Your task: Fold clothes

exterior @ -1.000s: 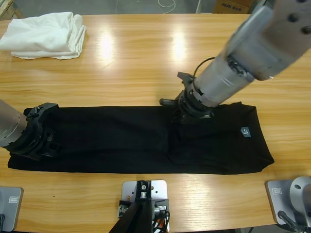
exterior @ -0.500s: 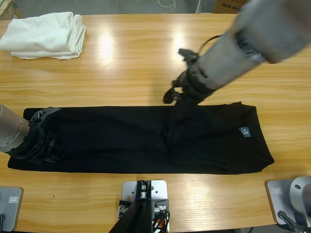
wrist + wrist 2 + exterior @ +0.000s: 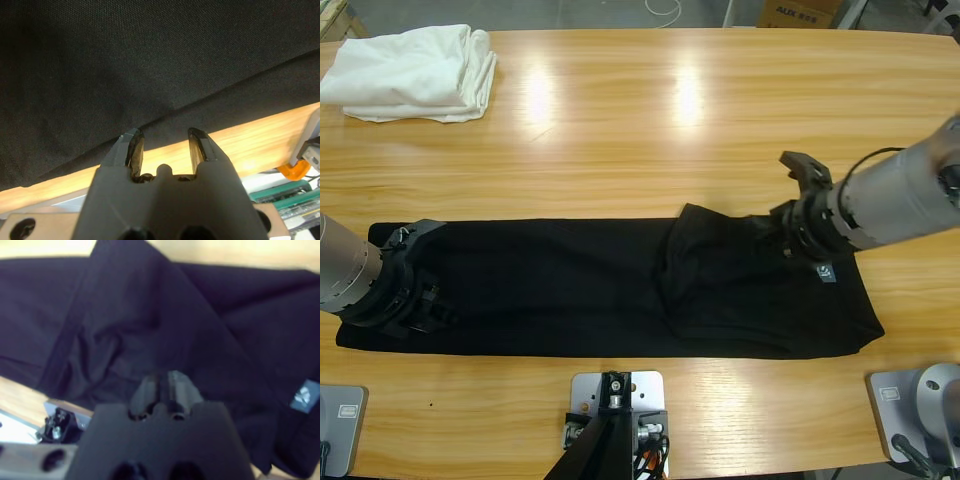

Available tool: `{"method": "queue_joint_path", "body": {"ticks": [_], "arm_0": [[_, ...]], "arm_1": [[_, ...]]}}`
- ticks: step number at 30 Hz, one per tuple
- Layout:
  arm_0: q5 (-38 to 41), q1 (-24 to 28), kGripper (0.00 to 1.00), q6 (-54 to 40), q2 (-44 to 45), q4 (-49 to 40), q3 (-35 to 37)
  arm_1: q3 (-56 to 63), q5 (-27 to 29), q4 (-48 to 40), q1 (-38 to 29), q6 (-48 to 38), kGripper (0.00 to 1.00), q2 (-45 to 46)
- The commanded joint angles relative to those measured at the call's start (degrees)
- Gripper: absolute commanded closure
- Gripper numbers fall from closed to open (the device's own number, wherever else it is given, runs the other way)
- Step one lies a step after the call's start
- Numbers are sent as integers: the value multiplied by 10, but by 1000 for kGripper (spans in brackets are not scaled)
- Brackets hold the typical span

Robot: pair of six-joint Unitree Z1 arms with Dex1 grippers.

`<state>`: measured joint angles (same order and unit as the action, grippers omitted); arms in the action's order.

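Shirt (image 3: pixel 570 290) lies as a long black strip across the near half of the table (image 3: pixel 640 120), already narrowed: sides look folded in, no sleeves sticking out. Judgement: lengthwise folds done, crosswise folds not started. A flap of the shirt on the right part is doubled over, its peak near the strip's far edge just right of centre, so that end carries an extra layer with a diagonal crease. Left part is flat, single strip, not yet folded over.

Long axis runs left-right along the table, parallel to the near edge. Neck label (image 3: pixel 826 271) sits near the right end, so collar end points right and hem end points left.

Left gripper (image 3: pixel 410 290) is at the left end of the strip, low over the near corner. In the left wrist view its jaws stand apart with a clear gap, tips at the cloth edge where it meets the wood, nothing between them.

Right gripper (image 3: pixel 798 222) is over the right part of the shirt by the far edge, just beside the label. In the right wrist view its jaws look pressed together, and I cannot tell if any cloth is pinched.

White cloth (image 3: pixel 415 72), folded, sits at the far left corner, well apart from the shirt.

Left to do, judging from this: bring the left end over, square up the stack.
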<state>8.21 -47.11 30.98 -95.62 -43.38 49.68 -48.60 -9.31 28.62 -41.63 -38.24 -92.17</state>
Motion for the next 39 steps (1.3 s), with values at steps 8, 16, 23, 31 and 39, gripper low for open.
{"method": "queue_joint_path", "body": {"ticks": [8,16,23,31,39], "arm_0": [[-6,0,648,22,-75,16,21],[-7,7,648,18,-64,16,17],[-7,7,649,10,-61,15,18],[-6,7,648,7,-43,-1,25],[-6,7,648,7,-34,-5,24]], "arm_1": [[55,46,-4,82,16,1000,-62],[48,114,48,88,27,1000,-53],[-21,14,61,-37,33,1000,79],[-12,-39,-80,-117,7,1000,-35],[-14,-41,-139,-127,7,1000,-137]]}}
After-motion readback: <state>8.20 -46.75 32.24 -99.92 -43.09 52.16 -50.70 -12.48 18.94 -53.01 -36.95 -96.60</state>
